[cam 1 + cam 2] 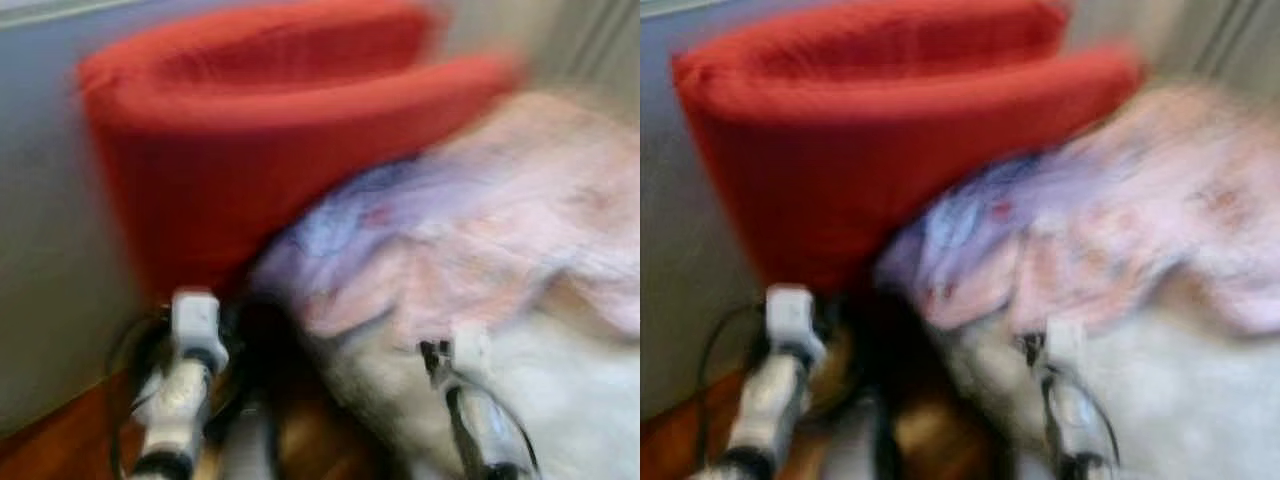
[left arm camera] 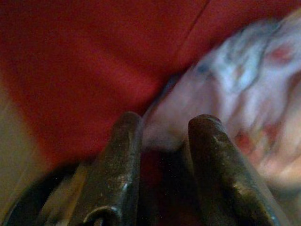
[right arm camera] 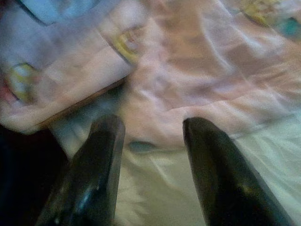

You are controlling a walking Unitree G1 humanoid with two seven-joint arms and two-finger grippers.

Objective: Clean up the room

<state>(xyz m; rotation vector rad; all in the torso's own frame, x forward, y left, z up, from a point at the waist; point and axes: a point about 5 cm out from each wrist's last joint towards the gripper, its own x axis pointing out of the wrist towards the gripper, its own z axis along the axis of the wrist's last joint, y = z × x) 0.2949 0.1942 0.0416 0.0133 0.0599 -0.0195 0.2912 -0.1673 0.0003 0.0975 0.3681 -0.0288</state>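
- Patterned blanket [image 1: 480, 230]: we find it crumpled over the bed beside the red cushion [image 1: 250, 140]; tidying appears unfinished.
- Left gripper [image 2: 162, 141] and right gripper [image 3: 153, 141]: spread, holding nothing.

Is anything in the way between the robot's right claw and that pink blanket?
Nothing visible is. In the right wrist view, the right gripper is open and points straight at the pink blanket, with only the white sheet under it. The red cushion sits off to the left, beside the left gripper. The pictures are blurry.

Both arms reach forward (blurred), left gripper [image 2: 162, 136] and right gripper [image 3: 153, 136] fingers apart.
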